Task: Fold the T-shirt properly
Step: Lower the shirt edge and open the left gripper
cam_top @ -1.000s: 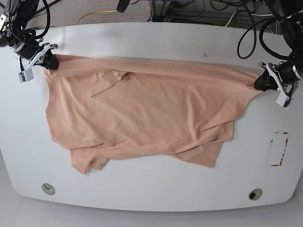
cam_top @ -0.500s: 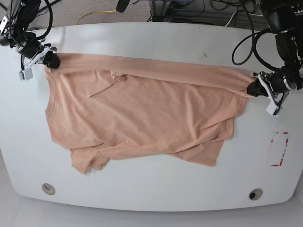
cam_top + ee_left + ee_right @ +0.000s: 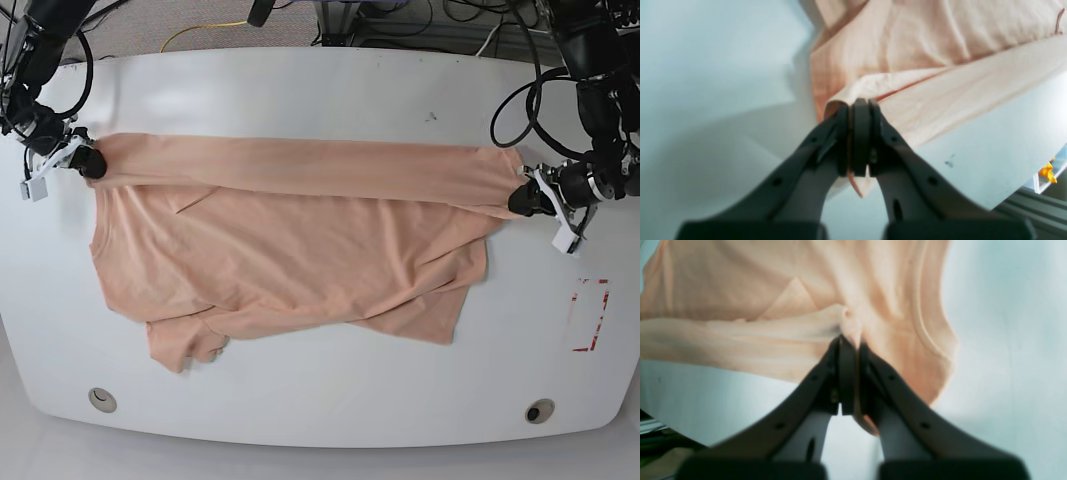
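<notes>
The peach-pink T-shirt [image 3: 300, 240] lies spread on the white table [image 3: 330, 90]. Its far edge is pulled taut into a long band between my two grippers. At the right of the base view, my left gripper [image 3: 522, 197] is shut on one end of that band. The left wrist view shows its tips [image 3: 858, 106] pinching a bunched corner of the shirt [image 3: 923, 40]. At the left of the base view, my right gripper [image 3: 88, 163] is shut on the other end. In the right wrist view the tips [image 3: 850, 340] clamp a fold of cloth [image 3: 740, 290].
A red-marked rectangle [image 3: 589, 315] is on the table at the right. Two round inserts [image 3: 101, 399] [image 3: 540, 410] sit near the front edge. Cables [image 3: 520, 60] hang behind the table's far edge and by both arms.
Both grippers have moved toward the table's front with the far edge of the shirt. The stretched band now lies over the small fold near the collar.
</notes>
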{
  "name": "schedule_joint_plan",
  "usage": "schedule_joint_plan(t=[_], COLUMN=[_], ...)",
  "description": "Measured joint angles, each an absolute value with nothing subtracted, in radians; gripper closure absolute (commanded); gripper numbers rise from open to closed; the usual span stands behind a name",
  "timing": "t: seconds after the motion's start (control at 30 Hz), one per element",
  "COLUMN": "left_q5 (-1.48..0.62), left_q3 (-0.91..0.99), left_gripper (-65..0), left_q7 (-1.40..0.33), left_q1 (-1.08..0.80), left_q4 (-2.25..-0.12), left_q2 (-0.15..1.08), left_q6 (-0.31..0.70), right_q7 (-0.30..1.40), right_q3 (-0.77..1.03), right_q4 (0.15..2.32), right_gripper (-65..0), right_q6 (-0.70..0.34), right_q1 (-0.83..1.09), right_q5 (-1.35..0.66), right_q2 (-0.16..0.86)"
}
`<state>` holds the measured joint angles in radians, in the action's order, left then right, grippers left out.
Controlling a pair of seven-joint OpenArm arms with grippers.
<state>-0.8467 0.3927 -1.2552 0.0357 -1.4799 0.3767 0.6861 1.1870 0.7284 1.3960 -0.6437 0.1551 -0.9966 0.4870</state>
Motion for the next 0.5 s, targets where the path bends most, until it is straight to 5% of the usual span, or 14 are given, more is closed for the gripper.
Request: schedule_joint_plan(t=[0.5], left_q5=[-0.838], left_q3=[0.352], left_gripper=[0.0], left_q7=[-1.240], left_q1=[0.105], left_q4=[-1.357], left_q2=[0.372], left_q6=[0.682], right_q7=[1.162], right_q3=[0.648], right_q4=[1.333], right_gripper=[0.0], right_q6=[-0.645], right_q1=[0.013], right_q5=[-0.853], right_q2=[0.482])
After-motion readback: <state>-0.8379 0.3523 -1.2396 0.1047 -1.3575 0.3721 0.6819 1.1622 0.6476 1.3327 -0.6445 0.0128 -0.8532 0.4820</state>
